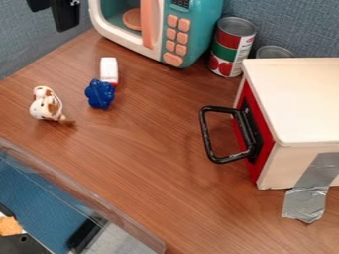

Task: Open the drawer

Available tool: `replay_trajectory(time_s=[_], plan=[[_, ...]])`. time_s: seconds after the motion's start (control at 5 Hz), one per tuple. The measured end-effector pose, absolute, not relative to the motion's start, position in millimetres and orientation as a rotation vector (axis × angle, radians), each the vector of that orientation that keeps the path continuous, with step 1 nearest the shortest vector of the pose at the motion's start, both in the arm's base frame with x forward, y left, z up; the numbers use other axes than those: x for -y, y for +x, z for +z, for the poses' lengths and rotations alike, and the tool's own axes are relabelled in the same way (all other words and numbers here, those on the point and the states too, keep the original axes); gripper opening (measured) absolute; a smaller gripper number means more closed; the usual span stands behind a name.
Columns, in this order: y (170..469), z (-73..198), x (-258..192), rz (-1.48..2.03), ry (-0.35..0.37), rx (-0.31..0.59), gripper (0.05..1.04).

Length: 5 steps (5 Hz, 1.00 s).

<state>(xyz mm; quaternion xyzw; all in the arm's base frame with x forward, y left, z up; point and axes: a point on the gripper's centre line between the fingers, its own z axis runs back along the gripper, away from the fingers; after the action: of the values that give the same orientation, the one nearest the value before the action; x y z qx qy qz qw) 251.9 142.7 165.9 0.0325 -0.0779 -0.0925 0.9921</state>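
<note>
Camera view: there's the black gripper (64, 15), up at the top left, and wide or narrow, I can't tell! Over right, the red drawer (263, 158) sits closed in its white box (298, 99), black handle (206, 134) jutting left.

Two cans (232, 47), three trinkets (99, 94), one microwave (202, 30), one drawer (265, 136).

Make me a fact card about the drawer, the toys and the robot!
Drawer: red front, looks shut
Handle: black, sticks out
Box: white, silver tape on its side
Toys: blue one, brown-and-white one
Microwave: toy, teal, at the back
Can: upright, near the microwave
Gripper: upper left, away from the handle
</note>
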Motion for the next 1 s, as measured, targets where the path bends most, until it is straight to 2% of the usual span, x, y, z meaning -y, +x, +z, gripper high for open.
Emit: replay_trajectory(time_s=[0.2, 0.4, 0.8, 1.0], plan=[[251.5, 157.4, -140.4, -0.174, 0.047, 0.134, 1.000], [261.7, 141.0, -103.2, -0.146, 0.019, 0.123, 1.000], [273.2, 80.3, -69.8, 0.372, -0.066, 0.075, 0.999], [277.8, 60.4, -54.5, 0.521, -0.106, 0.090, 0.999]])
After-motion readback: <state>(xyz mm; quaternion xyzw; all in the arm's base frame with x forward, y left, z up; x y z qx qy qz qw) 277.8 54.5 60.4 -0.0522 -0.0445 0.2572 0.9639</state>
